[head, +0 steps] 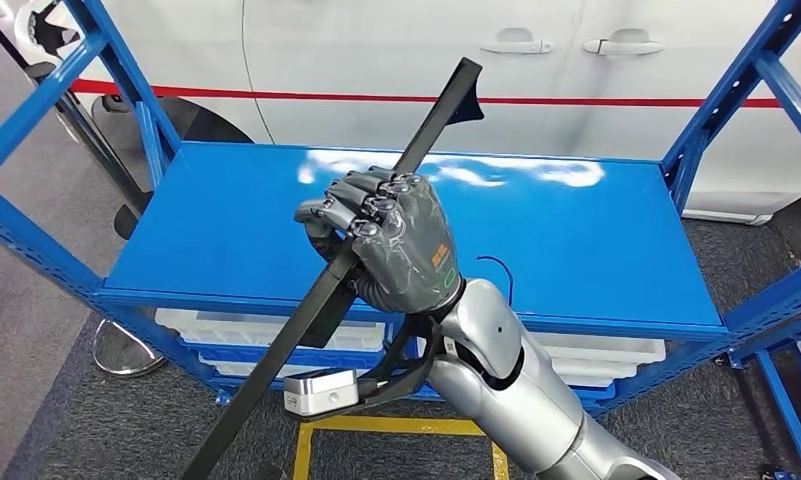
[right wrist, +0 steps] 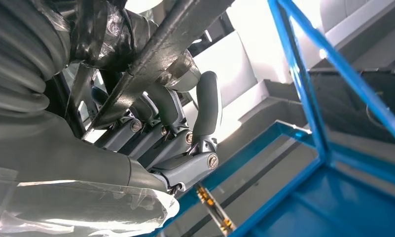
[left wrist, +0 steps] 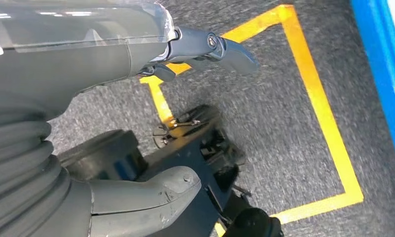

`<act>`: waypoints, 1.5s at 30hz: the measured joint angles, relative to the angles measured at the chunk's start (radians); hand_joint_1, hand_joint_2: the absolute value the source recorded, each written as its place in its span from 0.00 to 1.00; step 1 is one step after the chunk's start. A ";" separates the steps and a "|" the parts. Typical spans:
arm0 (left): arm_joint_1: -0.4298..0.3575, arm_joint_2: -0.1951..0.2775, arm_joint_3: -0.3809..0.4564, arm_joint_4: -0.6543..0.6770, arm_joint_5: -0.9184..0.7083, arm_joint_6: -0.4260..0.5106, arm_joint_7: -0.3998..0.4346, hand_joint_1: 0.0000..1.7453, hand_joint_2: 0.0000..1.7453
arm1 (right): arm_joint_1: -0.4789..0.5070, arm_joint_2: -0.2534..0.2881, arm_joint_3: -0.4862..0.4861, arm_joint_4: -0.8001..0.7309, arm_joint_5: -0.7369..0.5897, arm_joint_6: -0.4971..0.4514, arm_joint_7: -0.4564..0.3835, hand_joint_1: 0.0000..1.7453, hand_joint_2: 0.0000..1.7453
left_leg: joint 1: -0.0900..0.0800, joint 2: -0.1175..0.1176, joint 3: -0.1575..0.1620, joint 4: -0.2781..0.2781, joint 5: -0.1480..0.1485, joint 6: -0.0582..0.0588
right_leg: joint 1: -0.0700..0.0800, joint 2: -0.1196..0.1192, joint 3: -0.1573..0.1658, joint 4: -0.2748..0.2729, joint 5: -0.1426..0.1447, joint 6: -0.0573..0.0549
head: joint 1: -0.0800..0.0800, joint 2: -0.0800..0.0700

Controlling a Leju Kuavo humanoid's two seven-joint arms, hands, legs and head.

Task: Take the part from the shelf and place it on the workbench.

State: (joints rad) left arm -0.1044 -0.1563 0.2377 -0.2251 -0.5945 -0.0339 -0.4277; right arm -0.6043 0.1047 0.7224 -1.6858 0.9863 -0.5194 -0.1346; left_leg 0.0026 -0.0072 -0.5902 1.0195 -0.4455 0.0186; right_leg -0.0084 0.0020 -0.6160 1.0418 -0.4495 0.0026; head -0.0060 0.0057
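The part is a long black bar (head: 306,310) with a flared end, slanting from low left up toward the white car. My right hand (head: 391,238) grips it near its middle, lifted above the blue shelf (head: 236,220). In the right wrist view the fingers (right wrist: 165,133) wrap around the black bar (right wrist: 161,44). My left hand (left wrist: 136,74) hangs over the floor with its fingers apart and nothing in it.
Blue shelf uprights (head: 36,110) stand at both sides. White bins (head: 226,330) sit on the lower level. A white car (head: 376,60) is behind the shelf. Yellow tape (left wrist: 323,108) marks a square on the grey carpet.
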 joint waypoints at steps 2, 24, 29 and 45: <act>-0.001 0.000 0.003 0.000 0.001 -0.002 0.007 0.00 1.00 | -0.002 0.000 0.001 0.005 -0.004 0.000 0.003 1.00 1.00 | 0.004 0.002 0.002 -0.011 0.012 0.014 | 0.000 0.000 -0.013 0.035 -0.032 0.008 | 0.000 0.000; -0.021 0.004 0.012 0.000 -0.028 -0.050 0.027 0.00 1.00 | -0.008 -0.009 -0.023 0.091 -0.054 -0.013 0.029 1.00 1.00 | 0.007 0.002 -0.050 0.201 -0.129 -0.032 | -0.001 -0.006 -0.068 0.010 0.051 -0.028 | 0.000 0.000; -0.046 0.004 0.008 -0.001 -0.042 -0.058 0.035 0.00 1.00 | -0.023 -0.007 -0.047 0.096 -0.045 -0.021 0.030 1.00 1.00 | -0.004 -0.001 0.075 0.001 -0.075 -0.009 | 0.001 -0.006 -0.085 0.000 0.096 -0.003 | 0.000 0.000; -0.075 -0.010 -0.012 -0.004 -0.057 -0.077 0.081 0.00 1.00 | -0.042 -0.010 -0.062 0.090 -0.012 -0.018 0.034 1.00 1.00 | -0.005 0.011 -0.089 0.014 0.087 -0.004 | 0.005 0.000 0.088 0.002 -0.077 -0.004 | 0.000 0.000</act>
State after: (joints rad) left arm -0.1792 -0.1666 0.2255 -0.2291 -0.6513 -0.1108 -0.3470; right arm -0.6465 0.0944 0.6605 -1.5957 0.9739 -0.5376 -0.1010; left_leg -0.0026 0.0042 -0.6789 1.0339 -0.3589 0.0151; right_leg -0.0036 0.0024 -0.5283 1.0442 -0.5265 -0.0014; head -0.0061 0.0057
